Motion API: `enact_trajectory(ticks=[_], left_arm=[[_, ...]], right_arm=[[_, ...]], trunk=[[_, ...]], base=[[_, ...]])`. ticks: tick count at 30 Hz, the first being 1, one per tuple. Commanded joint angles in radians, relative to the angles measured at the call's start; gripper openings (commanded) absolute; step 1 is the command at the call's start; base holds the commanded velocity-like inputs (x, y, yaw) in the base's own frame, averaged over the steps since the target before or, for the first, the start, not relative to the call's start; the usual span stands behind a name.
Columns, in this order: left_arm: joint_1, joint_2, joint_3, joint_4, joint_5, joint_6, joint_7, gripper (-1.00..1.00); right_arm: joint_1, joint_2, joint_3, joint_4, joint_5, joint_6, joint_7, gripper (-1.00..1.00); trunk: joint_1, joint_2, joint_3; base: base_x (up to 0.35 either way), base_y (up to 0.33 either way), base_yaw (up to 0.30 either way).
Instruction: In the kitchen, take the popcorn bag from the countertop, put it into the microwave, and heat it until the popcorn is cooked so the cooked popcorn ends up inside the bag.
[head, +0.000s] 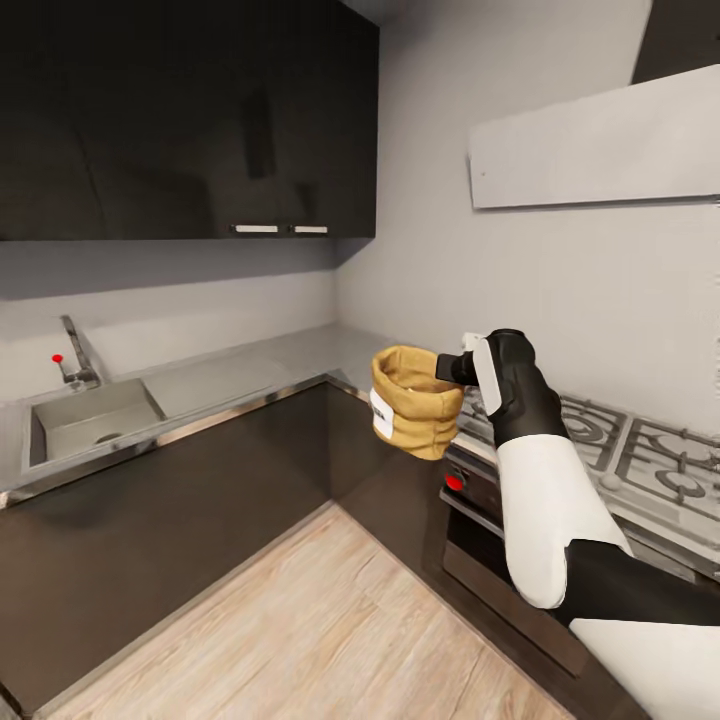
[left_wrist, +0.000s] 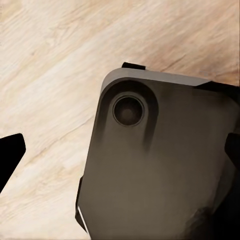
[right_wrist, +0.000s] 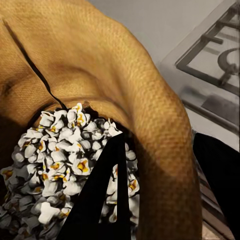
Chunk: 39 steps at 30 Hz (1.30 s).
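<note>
The right hand (head: 462, 368), black with a white forearm behind it, is gripping the rolled rim of the squat mustard-tan crumpled cloth popcorn bag (head: 413, 401) at the centre of the head view, holding it upright in the air just in front of the corner of the long grey brushed-metal worktop (head: 250, 372), above the dark cabinet fronts and the light wood plank floor (head: 320, 620). A small white label (head: 381, 411) is showing on the bag's side facing the camera. In the right wrist view one dark finger (right_wrist: 100, 195) is reaching down inside the sack among white and yellow popped kernels (right_wrist: 55, 165), while the other is sitting outside the woven tan wall (right_wrist: 150, 100), so the rim is pinched between them. A steel gas hob with grey grates (head: 640, 450) is lying at the right of the head view, and a steel sink with a tap (head: 95, 415) is sitting at the left. In the left wrist view a dark fingertip (left_wrist: 10, 155) of the left hand is hanging over the plank floor beside a grey rounded part of the robot (left_wrist: 160, 160); whether that hand is open or closed I cannot tell
</note>
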<state>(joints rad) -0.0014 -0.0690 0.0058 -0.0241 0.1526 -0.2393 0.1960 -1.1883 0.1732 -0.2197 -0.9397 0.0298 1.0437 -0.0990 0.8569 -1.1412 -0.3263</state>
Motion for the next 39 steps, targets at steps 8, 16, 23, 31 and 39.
enact_trajectory(ticks=[8,16,23,31,39], left_arm=[[0.0,0.0,0.0,0.0,0.009,-0.005,0.0,1.0],[0.0,0.001,0.002,-0.001,0.011,-0.009,0.0,1.0],[0.0,0.003,0.002,-0.002,0.014,-0.009,0.0,1.0],[0.0,0.002,0.002,-0.001,0.013,-0.009,0.0,1.0],[0.0,0.001,0.002,-0.001,0.013,-0.009,0.0,1.0]], right_arm=[[-0.001,0.001,0.002,-0.001,0.008,0.004,-0.001,-1.0],[-0.001,0.001,0.001,-0.001,0.008,0.004,0.0,-1.0],[-0.001,0.001,0.003,-0.001,0.008,0.004,-0.001,-1.0],[-0.001,0.001,0.004,-0.001,0.008,0.004,-0.001,-1.0],[-0.001,0.001,0.002,-0.001,0.009,0.004,-0.001,-1.0]], trunk=[[-0.001,-0.001,-0.001],[-0.001,-0.001,-0.001],[-0.001,-0.001,-0.001],[-0.001,-0.001,-0.001],[-0.001,-0.001,-0.001]], base=[[-0.349,0.0,0.0],[-0.349,0.0,0.0],[-0.349,0.0,0.0],[-0.349,0.0,0.0],[-0.349,0.0,0.0]])
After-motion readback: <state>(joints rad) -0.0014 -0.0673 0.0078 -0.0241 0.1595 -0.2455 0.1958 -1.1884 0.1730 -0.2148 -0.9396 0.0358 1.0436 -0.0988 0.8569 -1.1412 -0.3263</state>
